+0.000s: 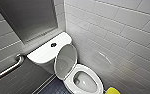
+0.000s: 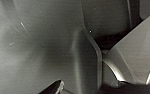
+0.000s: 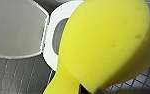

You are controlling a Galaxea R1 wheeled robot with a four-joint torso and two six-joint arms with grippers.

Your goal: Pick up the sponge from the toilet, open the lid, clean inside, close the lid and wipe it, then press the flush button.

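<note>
— Where is the sponge?

— In my right gripper [image 3: 88, 89], pinched. The right wrist view has the sponge [image 3: 103, 42] so close that it covers most of the toilet [image 3: 49, 47]. My gripper is a dark sliver under the yellow, the rest hidden behind it. From the head view I get just a yellow corner, cut off by the picture's lower edge, to the right of the bowl and apart from the rim.

— And the lid?

— The lid [image 1: 66, 60] is up, leaning back toward the tank. The head view shows the tank top with the flush button [image 1: 53, 45] in its middle. The wrist view gives me the lid's inner face and part of the seat ring [image 3: 48, 53], with the sponge over the rest of the bowl.

— What else does the head see?

— A metal grab bar [image 1: 8, 68] on the left wall, white tiles on the right wall [image 1: 121, 30], dark floor [image 1: 52, 88] beside the bowl. The water in the bowl is hard to make out.

— Your left gripper?

— The left wrist view is grey, blurred surfaces I cannot name. A dark tip sits at the edge, likely my left gripper [image 2: 55, 88]; whether it is spread or pressed together I cannot tell.
</note>
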